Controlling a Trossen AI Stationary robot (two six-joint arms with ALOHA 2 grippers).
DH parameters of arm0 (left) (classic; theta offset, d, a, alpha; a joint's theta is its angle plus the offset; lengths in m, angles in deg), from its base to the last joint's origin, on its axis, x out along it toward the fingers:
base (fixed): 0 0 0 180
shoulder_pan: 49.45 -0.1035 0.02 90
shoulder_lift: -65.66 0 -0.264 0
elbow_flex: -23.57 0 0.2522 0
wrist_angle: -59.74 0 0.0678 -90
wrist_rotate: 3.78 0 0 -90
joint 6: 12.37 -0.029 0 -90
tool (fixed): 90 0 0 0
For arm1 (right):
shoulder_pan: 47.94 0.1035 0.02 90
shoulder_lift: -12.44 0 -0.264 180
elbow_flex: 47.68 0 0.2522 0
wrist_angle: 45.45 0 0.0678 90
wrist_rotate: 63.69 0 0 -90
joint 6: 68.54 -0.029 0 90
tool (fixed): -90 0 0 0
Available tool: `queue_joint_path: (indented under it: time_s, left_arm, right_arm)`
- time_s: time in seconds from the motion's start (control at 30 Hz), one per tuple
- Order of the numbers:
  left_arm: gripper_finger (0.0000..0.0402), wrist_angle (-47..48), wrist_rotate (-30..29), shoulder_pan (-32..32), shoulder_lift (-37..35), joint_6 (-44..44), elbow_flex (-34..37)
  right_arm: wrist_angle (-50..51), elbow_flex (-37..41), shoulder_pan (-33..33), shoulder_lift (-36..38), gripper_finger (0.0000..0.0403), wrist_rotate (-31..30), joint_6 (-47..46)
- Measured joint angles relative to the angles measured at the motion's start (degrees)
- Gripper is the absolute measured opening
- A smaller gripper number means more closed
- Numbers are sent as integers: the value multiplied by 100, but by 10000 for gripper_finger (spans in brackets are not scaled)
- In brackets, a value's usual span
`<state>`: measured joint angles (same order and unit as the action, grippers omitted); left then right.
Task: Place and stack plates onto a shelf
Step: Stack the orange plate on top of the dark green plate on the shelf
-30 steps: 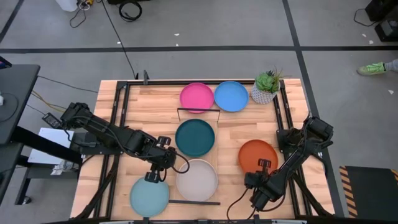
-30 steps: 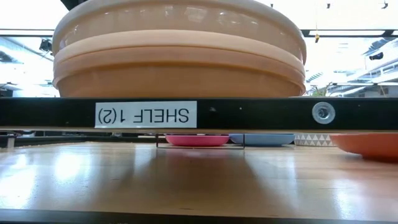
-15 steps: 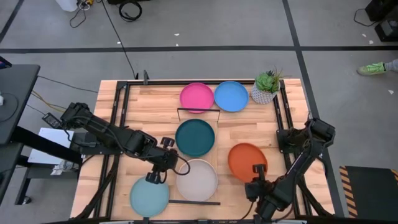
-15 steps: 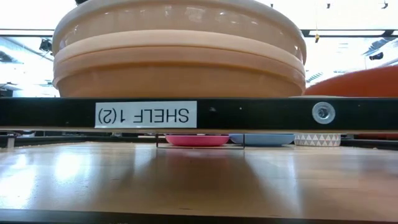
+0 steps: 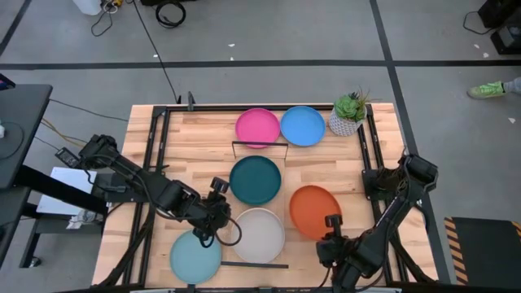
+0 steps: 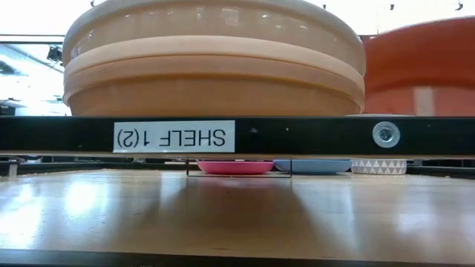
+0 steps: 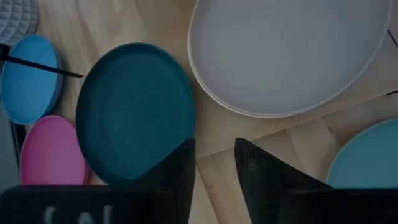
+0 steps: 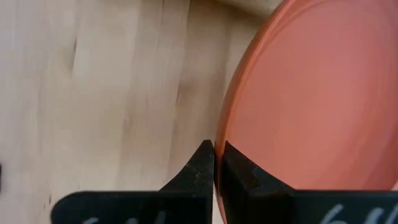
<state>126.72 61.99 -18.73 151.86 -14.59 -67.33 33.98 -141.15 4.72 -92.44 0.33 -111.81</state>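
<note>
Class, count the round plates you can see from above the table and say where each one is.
6 tops show: pink plate and blue plate at the far edge, dark teal plate mid-shelf, grey plate near it, light aqua plate front-left, orange plate in the right gripper. Stacked ones may hide beneath.

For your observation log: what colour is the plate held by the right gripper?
Orange plate, pinched by the right gripper; clearest in the high view.

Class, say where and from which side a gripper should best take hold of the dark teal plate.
Probably by its thin raised rim, on the edge facing the left gripper: the dark teal plate lies flat and shallow, so only the rim offers a pinch, one finger inside, one outside.
</note>
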Motion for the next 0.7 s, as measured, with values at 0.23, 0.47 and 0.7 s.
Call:
queue_joint_path:
  time_s: [0.23,0.47,0.7]
  left_arm:
    - [156,645,155,-20,-22,226,-506]
    - [157,548,818,-313,-178,7,-490]
    - [144,-245,1052,-372,-331,-440,209]
  right_arm:
    - [-2,-495,-367,0,13,-125,812]
    - [-196,-842,-920,0,13,-96,2070]
    - [-770,-865,-1835,0,13,191,3749]
